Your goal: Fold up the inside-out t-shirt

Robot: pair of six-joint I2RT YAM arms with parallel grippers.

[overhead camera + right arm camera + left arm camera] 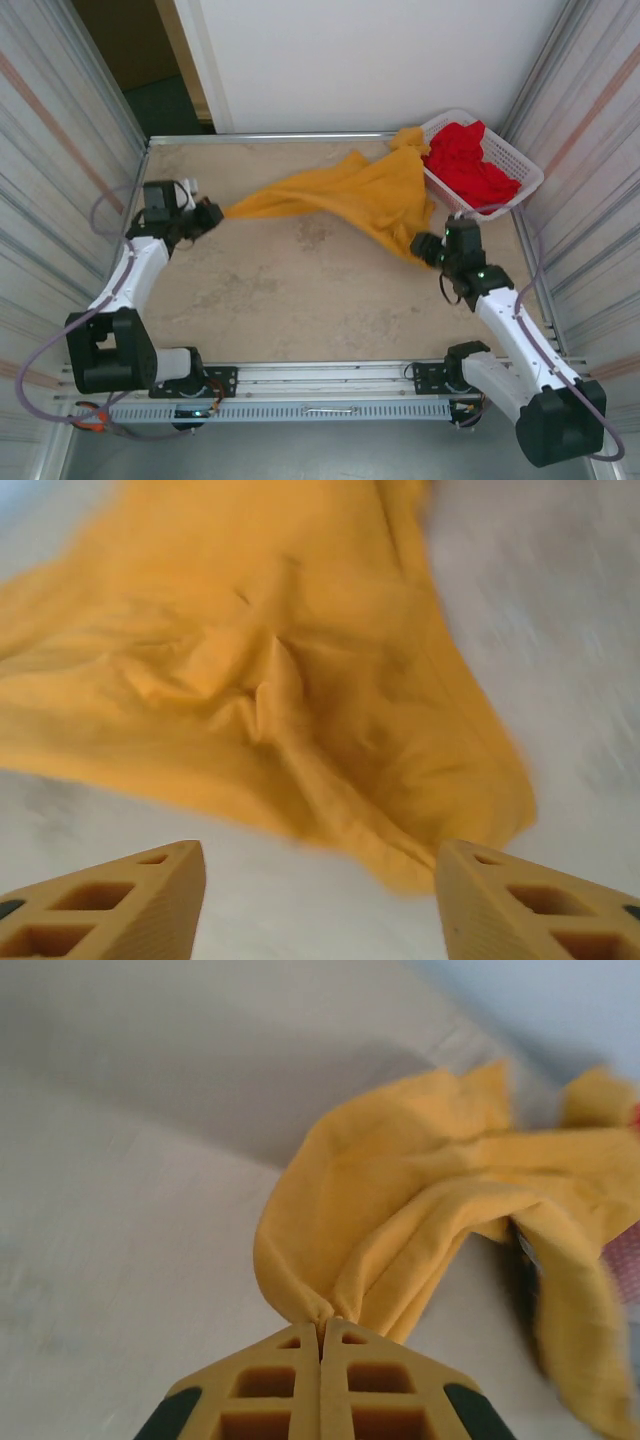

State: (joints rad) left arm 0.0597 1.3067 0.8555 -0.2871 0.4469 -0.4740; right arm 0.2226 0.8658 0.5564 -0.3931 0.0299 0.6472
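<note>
The mustard-yellow t-shirt (pixel 350 195) lies stretched across the far half of the table, from a pinched tip at the left to a bunched mass at the right that reaches the basket. My left gripper (pixel 212 214) is shut on that left tip; in the left wrist view the cloth (pixel 400 1210) bunches right at the closed fingertips of my left gripper (pixel 325 1325). My right gripper (pixel 422 245) sits at the shirt's near-right corner, open. In the right wrist view the cloth (pixel 280 680) lies ahead of my right gripper (pixel 320 880), with bare table between the fingers. No print shows.
A white basket (pixel 525 175) holding a red garment (pixel 470 160) stands at the far right corner, touching the shirt's upper end. Metal rails border the table (pixel 300 290). Corrugated walls rise on both sides.
</note>
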